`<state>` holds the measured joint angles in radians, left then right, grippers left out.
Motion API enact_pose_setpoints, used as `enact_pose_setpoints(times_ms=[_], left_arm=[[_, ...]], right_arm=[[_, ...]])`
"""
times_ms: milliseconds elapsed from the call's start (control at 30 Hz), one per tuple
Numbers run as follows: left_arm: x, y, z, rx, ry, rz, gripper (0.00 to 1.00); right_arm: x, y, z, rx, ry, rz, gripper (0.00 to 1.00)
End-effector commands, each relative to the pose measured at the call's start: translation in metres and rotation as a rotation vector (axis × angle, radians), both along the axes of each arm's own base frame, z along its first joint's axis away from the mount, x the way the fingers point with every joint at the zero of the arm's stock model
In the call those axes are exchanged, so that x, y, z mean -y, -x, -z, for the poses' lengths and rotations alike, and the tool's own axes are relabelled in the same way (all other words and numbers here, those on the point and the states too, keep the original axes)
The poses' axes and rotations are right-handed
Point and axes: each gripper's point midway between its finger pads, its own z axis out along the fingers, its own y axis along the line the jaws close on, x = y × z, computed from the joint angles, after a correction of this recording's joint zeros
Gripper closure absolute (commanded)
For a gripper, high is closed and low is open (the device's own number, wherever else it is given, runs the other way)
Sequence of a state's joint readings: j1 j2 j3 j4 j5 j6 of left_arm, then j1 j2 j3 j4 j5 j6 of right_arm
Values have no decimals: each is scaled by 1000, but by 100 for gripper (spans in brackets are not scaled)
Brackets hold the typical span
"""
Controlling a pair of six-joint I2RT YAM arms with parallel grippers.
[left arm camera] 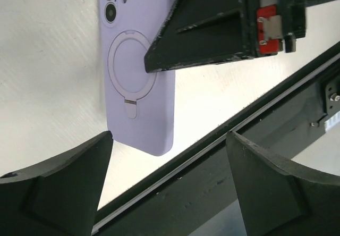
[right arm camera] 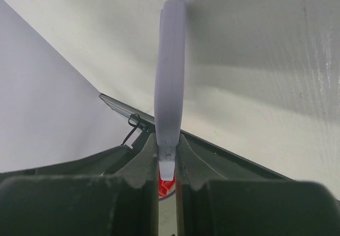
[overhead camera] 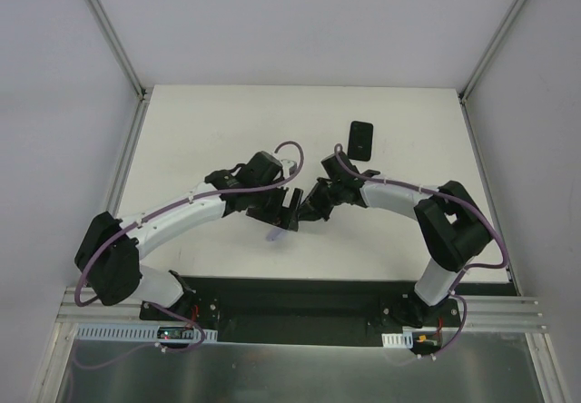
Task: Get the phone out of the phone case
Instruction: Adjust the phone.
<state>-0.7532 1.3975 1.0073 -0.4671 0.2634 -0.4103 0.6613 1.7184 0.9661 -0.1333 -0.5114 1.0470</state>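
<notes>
My right gripper (right arm camera: 167, 140) is shut on the edge of a lavender phone case (right arm camera: 170, 66) and holds it edge-on above the table. The left wrist view shows the case's back (left arm camera: 139, 87), with its ring stand and camera cut-outs, and a right finger (left arm camera: 212, 34) pressed on it. My left gripper (left arm camera: 169, 137) is open and empty, its fingers standing apart just short of the case's lower end. From above, both grippers, left (overhead camera: 283, 214) and right (overhead camera: 304, 211), meet at mid-table over the case (overhead camera: 275, 236). A black phone (overhead camera: 361, 139) lies flat farther back.
The table's black front rail (left arm camera: 223, 161) runs just beyond the case in the left wrist view. White enclosure walls (overhead camera: 54, 103) stand on both sides and behind the table (overhead camera: 227, 131).
</notes>
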Motion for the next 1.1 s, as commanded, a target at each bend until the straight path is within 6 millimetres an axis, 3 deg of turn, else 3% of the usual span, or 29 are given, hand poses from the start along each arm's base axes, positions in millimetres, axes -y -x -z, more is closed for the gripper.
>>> enact_pose_setpoints(times_ms=[0,200,500,567,600,667,700,767,800,833,867,967,1000,1067], left_arm=[[-7,-5,-1,126,-156,24,15],[-9,-5,23,169,-360,68,19],[-5,-17,38,277,-549,139,36],[-4,-16,38,294,-571,157,44],[-3,-15,37,300,-573,158,54],[0,-14,36,302,-565,163,63],[-1,-13,35,301,-563,162,79],[-1,-12,35,299,-563,165,100],[-1,-12,35,299,-562,162,100],[-2,-11,35,298,-562,162,100],[-4,-10,36,295,-567,164,100],[-9,-8,32,301,-562,145,100],[-10,-8,27,309,-548,134,100],[-14,-5,26,302,-535,110,100]], right_arm=[[-9,1,-26,0,-16,-16,99],[-9,1,-30,4,10,-14,99],[-8,4,-27,-25,11,-3,99],[-8,3,-29,-23,11,-2,99],[-8,3,-29,-22,12,-2,99],[-8,3,-29,-23,14,1,99],[-8,4,-28,-26,15,1,99],[-7,3,-27,-23,14,1,99],[-7,3,-29,-18,8,2,98],[-8,3,-30,-9,2,-1,92],[-8,0,-35,14,-8,-3,61],[-3,-9,-42,61,-7,6,9],[-1,-11,-47,86,-12,3,3],[7,-19,-55,115,-20,17,2]])
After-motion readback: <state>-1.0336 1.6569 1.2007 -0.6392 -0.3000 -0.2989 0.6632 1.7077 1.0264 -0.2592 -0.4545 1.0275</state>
